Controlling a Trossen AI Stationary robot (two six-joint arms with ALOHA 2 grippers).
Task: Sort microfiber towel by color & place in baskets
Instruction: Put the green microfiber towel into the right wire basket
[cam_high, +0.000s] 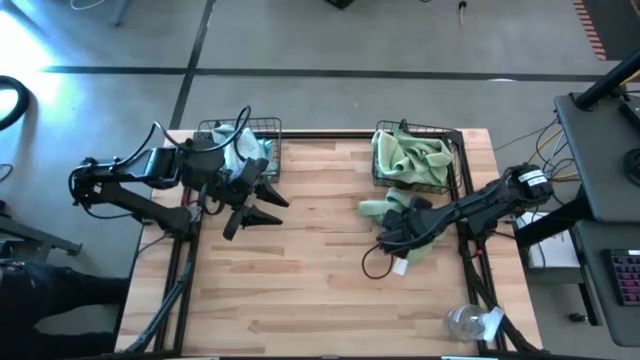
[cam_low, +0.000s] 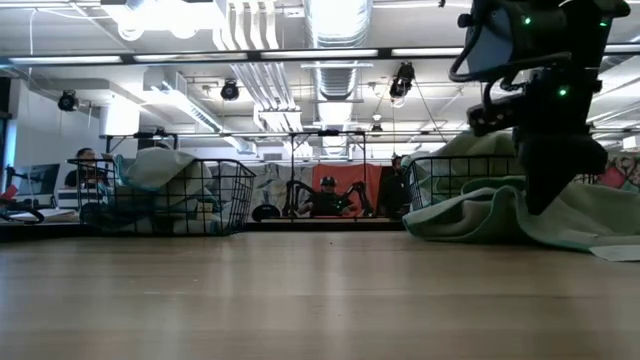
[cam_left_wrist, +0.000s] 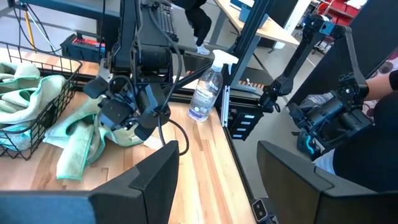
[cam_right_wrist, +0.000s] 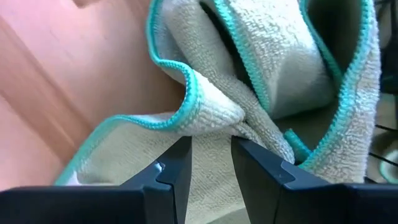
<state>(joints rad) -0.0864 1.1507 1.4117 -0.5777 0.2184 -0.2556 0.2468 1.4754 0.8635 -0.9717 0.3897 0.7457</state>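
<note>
Right gripper (cam_right_wrist: 210, 163) sits on the crumpled pale green towel (cam_high: 385, 208) just in front of the right basket (cam_high: 455, 150), fingers slightly parted, not clamping any fold. More green towels fill that basket. Left gripper (cam_high: 258, 205) waits beside the left basket (cam_high: 272, 128), fingers apart, holding nothing.

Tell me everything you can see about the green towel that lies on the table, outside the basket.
The green towel is a soft, looped microfiber cloth, pale green with a brighter teal stitched edge. It lies crumpled and folded on the wooden table, just in front of the right basket. The right end effector is down on it, its jaws a little apart astride a raised fold.
</note>
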